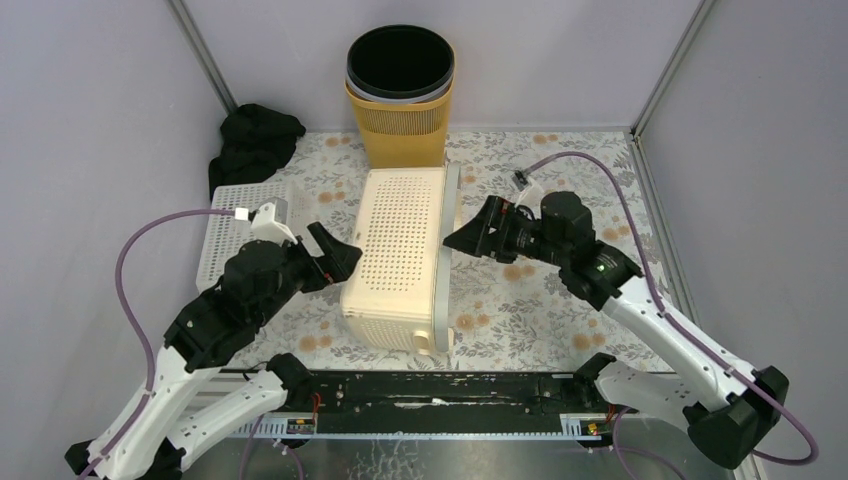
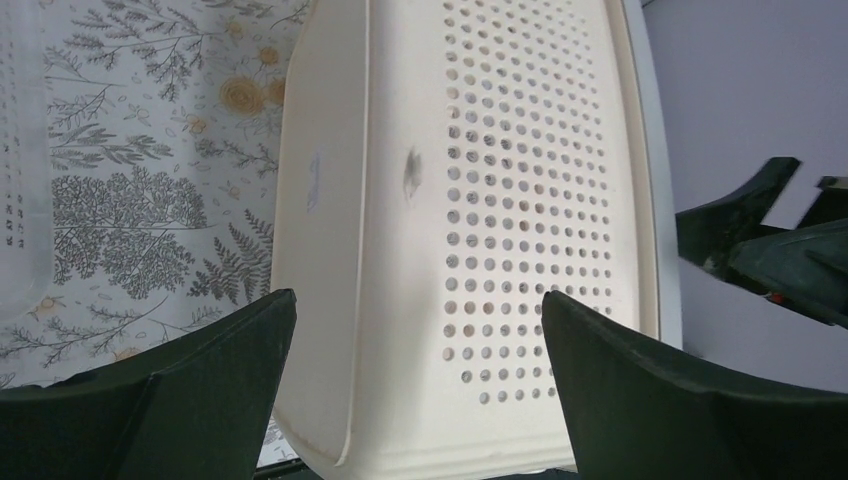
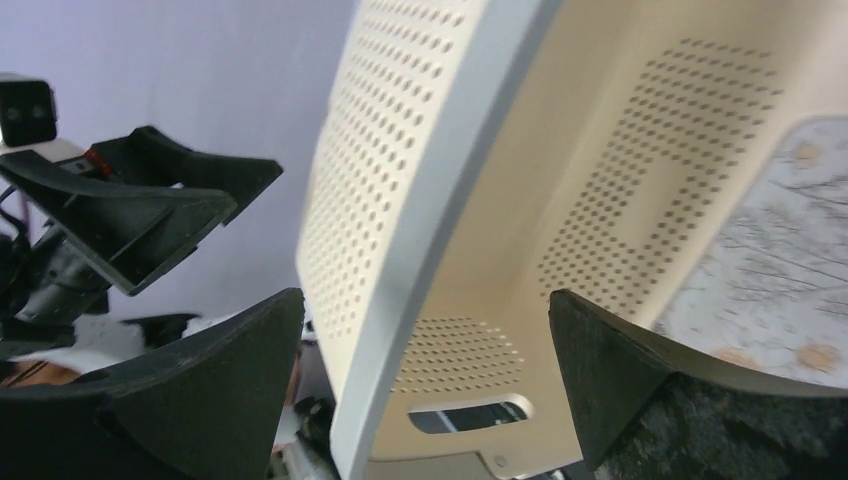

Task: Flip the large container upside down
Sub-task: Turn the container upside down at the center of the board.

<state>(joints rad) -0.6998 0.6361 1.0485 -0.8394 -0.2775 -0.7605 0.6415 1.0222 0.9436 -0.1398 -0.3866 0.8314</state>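
Basket (image 1: pixel 400 250), cream and perforated, lies on its side mid-surface (image 1: pixel 530 310), its open mouth facing 3 o'clock. My left jaws are spread just beside its base at 9 o'clock. My right jaws are spread at 3 o'clock with the rim between them, and I cannot tell whether they touch.

One fixed view high and behind, downward — both wrist views close on the container (image 2: pixel 480 200), from opposite sides.
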